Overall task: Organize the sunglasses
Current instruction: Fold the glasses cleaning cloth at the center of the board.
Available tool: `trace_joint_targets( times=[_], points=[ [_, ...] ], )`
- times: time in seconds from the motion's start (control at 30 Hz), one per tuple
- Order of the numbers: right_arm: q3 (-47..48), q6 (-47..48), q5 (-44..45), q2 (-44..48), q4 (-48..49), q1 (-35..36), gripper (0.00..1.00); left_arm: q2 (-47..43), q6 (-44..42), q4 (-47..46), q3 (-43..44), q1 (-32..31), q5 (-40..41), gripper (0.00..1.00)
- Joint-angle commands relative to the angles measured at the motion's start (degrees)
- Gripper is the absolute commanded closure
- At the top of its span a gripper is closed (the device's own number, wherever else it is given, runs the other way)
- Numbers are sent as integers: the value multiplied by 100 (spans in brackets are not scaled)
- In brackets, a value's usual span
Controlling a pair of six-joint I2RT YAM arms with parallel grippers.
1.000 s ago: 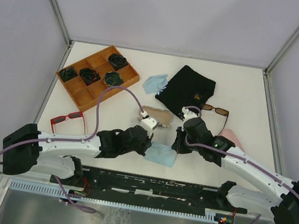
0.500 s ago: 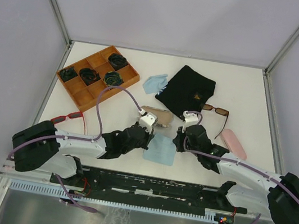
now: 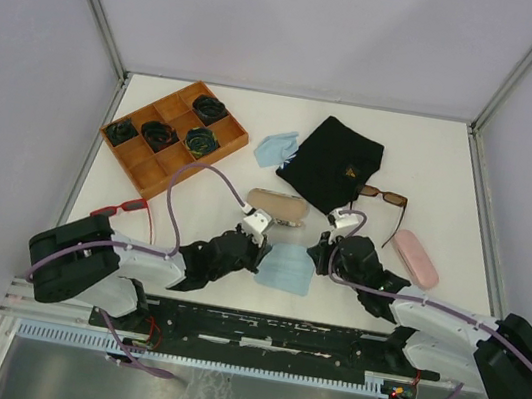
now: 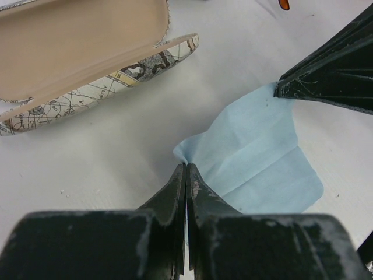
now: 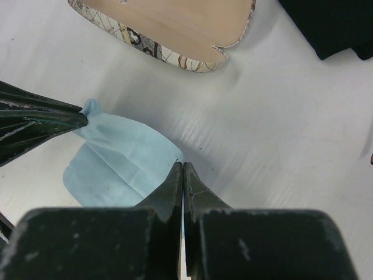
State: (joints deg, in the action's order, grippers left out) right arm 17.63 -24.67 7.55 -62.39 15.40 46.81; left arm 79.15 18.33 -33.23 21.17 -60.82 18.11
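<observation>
From above, the left gripper (image 3: 261, 251) is pinching the left corner of a blue cloth (image 3: 286, 267) lying on the white table (image 3: 435, 155). The right gripper (image 3: 318, 258) is pinching the cloth's right corner. From up here, the fingertips are too small to see well.

The red sunglasses (image 3: 123, 208) are lying at the left edge, partly hidden behind the left arm. The brown sunglasses (image 3: 384, 195) are lying farther away on the right, beside a black cloth (image 3: 333, 160). An open patterned case (image 3: 277, 205) is sitting just beyond the blue cloth, and a pink case (image 3: 414, 257) is lying on the right. A wooden tray (image 3: 153, 177) is sitting far left (the dark things in it are hard to make out).

In the left wrist view, the left gripper (image 4: 186, 169) is pressing its fingers together on a bunched corner of cloth. The case is cut off at the top.

In the right wrist view, the right gripper (image 5: 183, 166) is squeezing tight on the cloth's edge. The black cloth is showing only a corner.
</observation>
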Motion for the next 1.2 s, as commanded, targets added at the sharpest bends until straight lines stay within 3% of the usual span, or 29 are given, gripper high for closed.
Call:
trace_joint_targets(
  times=[0.0, 1.17],
  points=[
    [-149, 125, -175, 191, 661, -9, 100, -44, -507, -1186, -334, 13, -149, 97],
    [-334, -231, -879, 123, -41, -14, 100, 315, -207, -1373, -653, 13, -391, 93]
  ],
)
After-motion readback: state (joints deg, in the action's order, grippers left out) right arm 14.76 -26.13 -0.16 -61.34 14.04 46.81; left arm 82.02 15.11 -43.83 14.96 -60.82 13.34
